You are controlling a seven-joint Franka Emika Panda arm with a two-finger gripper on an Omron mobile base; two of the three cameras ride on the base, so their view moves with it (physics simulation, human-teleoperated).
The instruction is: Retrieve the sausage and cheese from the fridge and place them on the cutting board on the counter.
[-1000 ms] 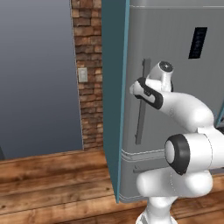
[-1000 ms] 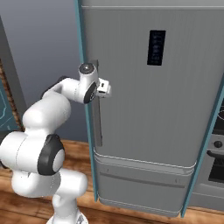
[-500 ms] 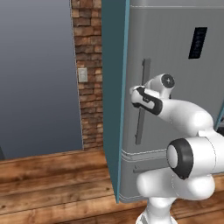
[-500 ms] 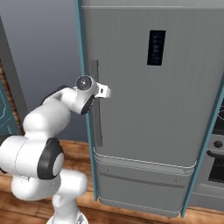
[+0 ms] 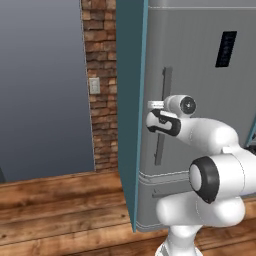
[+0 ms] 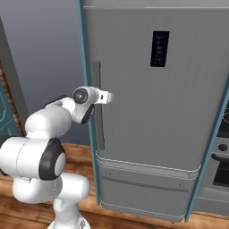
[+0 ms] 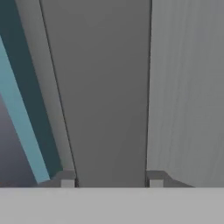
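Hand (image 7: 108, 180) grips the long handle (image 5: 162, 116) of the shut fridge (image 6: 152, 112), brick wall (image 5: 102, 85) beside it.

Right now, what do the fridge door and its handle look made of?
Fridge door: looks like brushed grey metal, matte, no glare; being rendered, it could be painted. Handle: darker grey bar, likely metal, flat finish. The jaws sit either side of it in the hand view.

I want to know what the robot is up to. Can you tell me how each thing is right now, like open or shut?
fridge: door shut, nothing taken out yet.
fridge handle: upright, sitting between the two end effector fingertips.
end effector: closed around the fridge handle, one fingertip on each side.
lower fridge drawer: shut.
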